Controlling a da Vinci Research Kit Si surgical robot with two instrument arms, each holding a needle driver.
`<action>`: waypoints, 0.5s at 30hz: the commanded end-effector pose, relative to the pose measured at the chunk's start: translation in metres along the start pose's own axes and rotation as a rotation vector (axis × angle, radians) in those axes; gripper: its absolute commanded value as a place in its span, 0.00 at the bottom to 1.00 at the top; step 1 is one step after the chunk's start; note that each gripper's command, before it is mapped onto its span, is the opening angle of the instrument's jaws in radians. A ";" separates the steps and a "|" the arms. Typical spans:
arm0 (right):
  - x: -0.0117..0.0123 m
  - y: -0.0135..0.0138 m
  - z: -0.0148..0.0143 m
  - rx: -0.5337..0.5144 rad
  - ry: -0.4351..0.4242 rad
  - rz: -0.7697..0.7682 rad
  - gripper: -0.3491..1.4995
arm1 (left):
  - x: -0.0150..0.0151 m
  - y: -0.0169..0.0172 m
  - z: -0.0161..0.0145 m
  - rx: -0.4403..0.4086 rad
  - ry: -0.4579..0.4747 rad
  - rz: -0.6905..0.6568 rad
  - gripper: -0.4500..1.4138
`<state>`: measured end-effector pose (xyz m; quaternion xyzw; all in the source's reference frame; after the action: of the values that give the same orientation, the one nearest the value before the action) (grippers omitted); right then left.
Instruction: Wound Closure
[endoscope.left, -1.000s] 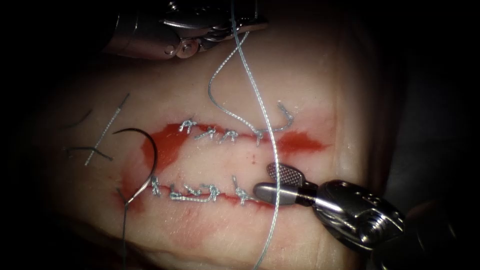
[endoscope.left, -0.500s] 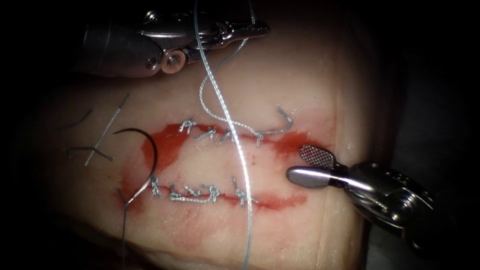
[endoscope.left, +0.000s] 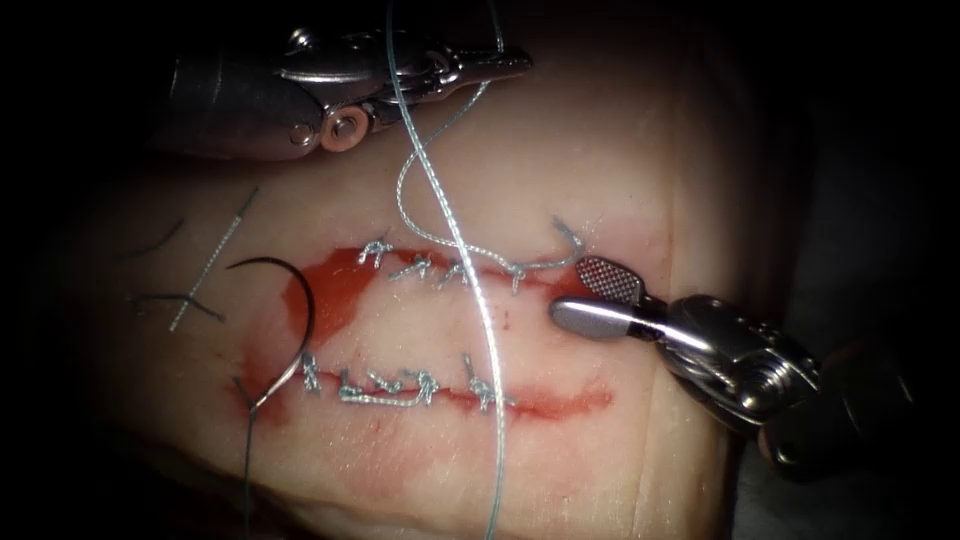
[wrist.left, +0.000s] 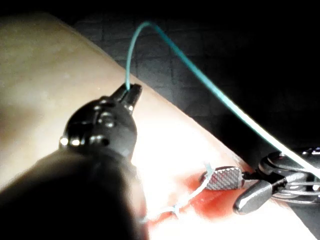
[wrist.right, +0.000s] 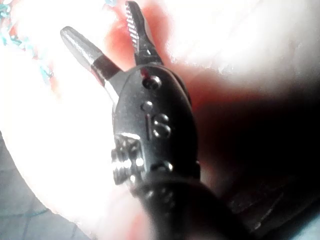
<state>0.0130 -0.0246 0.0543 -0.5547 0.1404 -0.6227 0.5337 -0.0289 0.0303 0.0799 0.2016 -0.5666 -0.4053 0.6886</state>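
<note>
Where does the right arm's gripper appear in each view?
Endoscope: right gripper, open and empty, at the upper cut's right end; needle unheld at far left, tissue entry unclear.
Left wrist: right gripper beyond the left gripper, which grips thread.
Right wrist: right gripper spread over tissue.
Shared landmark: red fluid beneath it.

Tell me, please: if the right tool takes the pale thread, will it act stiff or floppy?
Probably floppy: the thread hangs in loose curves from the left hand, which is shut on it. It is likely light, since it arches freely in the left wrist view. It may slip, though it looks braided. The right hand is open and holds nothing. The needle lies on the tissue, left.
</note>
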 end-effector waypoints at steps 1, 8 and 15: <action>0.0008 -0.0001 0.0007 -0.014 -0.028 -0.014 0.84 | 0.0000 0.0004 0.0006 -0.003 -0.001 0.002 0.00; -0.0003 0.0002 0.0010 -0.008 -0.049 -0.076 0.90 | -0.0001 0.0007 0.0005 -0.009 -0.003 0.001 0.00; -0.0035 -0.0017 0.0000 -0.010 -0.086 -0.085 0.91 | -0.0013 0.0007 0.0002 -0.008 -0.047 -0.015 0.00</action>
<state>0.0108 -0.0209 0.0531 -0.5883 0.0978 -0.6211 0.5085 -0.0283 0.0316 0.0790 0.1934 -0.5816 -0.4213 0.6684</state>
